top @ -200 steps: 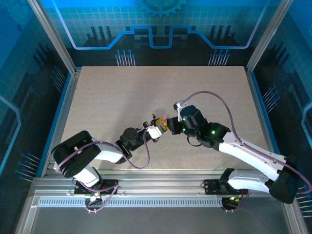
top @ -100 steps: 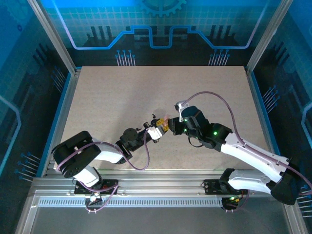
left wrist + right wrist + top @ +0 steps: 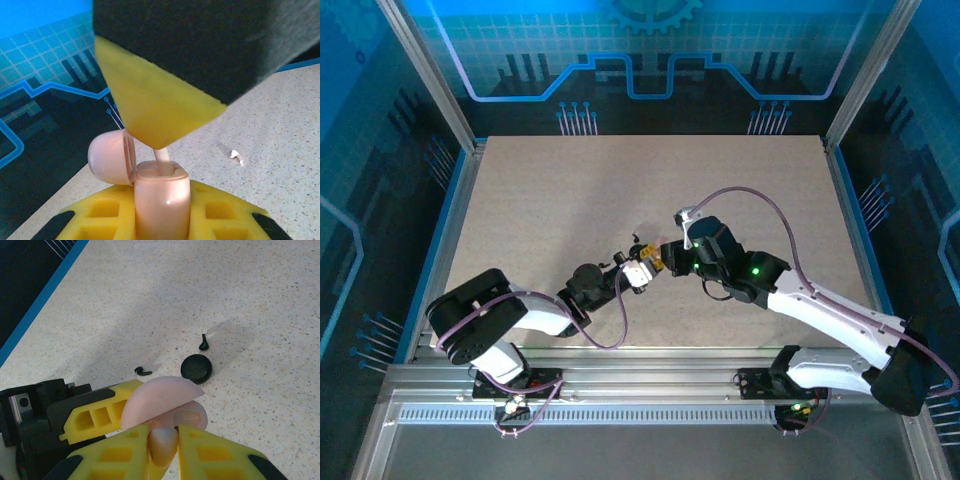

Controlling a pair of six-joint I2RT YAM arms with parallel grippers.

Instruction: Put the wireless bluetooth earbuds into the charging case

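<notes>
While the speckled beige table (image 3: 570, 190) is sitting under blue-lit walls, we are seeing the right gripper (image 3: 164, 455) pinching a glossy pink earbud (image 3: 163, 440), still close to the left gripper (image 3: 636, 272), which is clamping the rounded pink charging case (image 3: 162, 200), lid open. Two black earbuds (image 3: 203, 342) are lying beside a round black case (image 3: 196, 367).

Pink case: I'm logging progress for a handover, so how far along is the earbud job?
Done: the left fingers clamp the pink case, its lid open. In hand: the right fingers pinch a pale pink earbud at the case's opening, not visibly seated. Left: two black earbuds lie loose near the black case, and a small pale piece, possibly the second pink bud, lies on the table.
</notes>
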